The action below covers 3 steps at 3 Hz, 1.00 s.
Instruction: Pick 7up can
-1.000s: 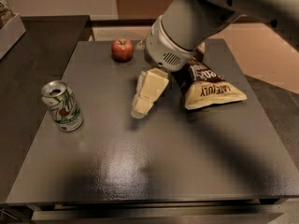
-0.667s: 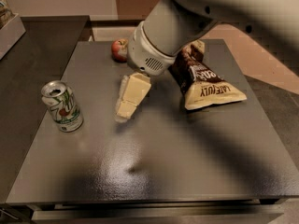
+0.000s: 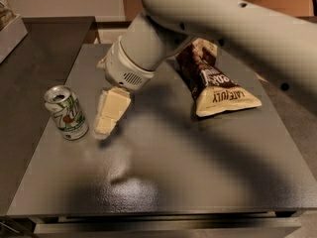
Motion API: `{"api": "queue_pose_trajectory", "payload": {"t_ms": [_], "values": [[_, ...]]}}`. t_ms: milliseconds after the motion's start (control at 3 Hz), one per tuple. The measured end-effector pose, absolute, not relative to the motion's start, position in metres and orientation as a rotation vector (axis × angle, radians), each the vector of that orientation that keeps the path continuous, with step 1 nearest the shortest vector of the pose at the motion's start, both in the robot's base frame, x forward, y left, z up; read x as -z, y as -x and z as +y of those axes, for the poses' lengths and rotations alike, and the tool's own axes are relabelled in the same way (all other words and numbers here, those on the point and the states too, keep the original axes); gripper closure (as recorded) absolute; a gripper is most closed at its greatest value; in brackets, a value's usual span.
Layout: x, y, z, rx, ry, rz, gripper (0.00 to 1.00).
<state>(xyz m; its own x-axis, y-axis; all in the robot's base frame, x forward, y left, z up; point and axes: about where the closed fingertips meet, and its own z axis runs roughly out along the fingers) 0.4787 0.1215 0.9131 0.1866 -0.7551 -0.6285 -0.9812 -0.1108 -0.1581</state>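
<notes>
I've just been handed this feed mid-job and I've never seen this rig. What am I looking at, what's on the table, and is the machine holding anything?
There are three pictures, from a single camera looking down at a dark grey metal table. Where that camera is mounted I cannot say.

The thick pale grey tube entering from the upper right is the robot's one arm. The cream-coloured piece at its end is the gripper, the part that grasps. It hangs low over the left half of the table.

Three things lie on the table. A small white-and-silver aluminium 7up can with green lettering stands upright just to the left of the gripper, with a small gap between them. A brown-and-cream snack bag lies on the right, partly under the arm. A red apple at the back is now hidden behind the arm.

Nothing is held: the can stands free on the table.
</notes>
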Motion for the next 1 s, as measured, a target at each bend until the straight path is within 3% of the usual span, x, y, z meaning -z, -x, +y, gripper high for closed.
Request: {"api": "queue_pose_trajectory", "payload": {"t_ms": [1000], "values": [[-0.896, -0.483, 0.183, -0.659, 1.994, 1.511, 0.00]]}}
